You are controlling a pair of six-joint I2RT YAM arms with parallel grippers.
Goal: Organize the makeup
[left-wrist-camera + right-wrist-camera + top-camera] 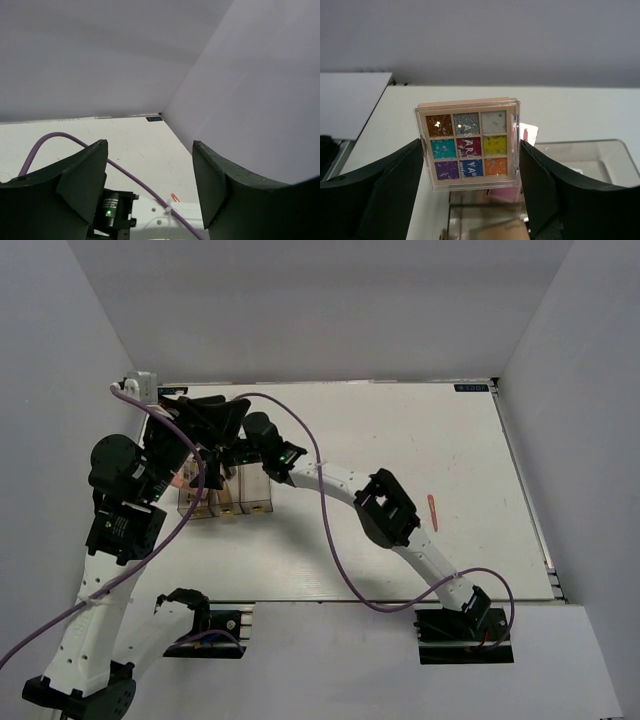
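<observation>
My right gripper [471, 150] is shut on a multicolour glitter palette [468, 145] and holds it upright just above the clear box [590, 155]. A pink palette [502, 192] stands right behind it, and a blurred beige item [495, 232] lies in the box below. In the top view the right gripper [222, 462] hangs over the clear box [226, 496] at the left of the table. My left gripper [232, 418] is just behind it. It is open and empty in the left wrist view [150, 185]. A pink-red pencil [432, 512] lies alone on the right of the table.
The purple cable [325, 530] loops over the right arm and the table's front. White walls close the table in on three sides. The pencil's tip [173, 196] shows past the right arm's white link [165, 220].
</observation>
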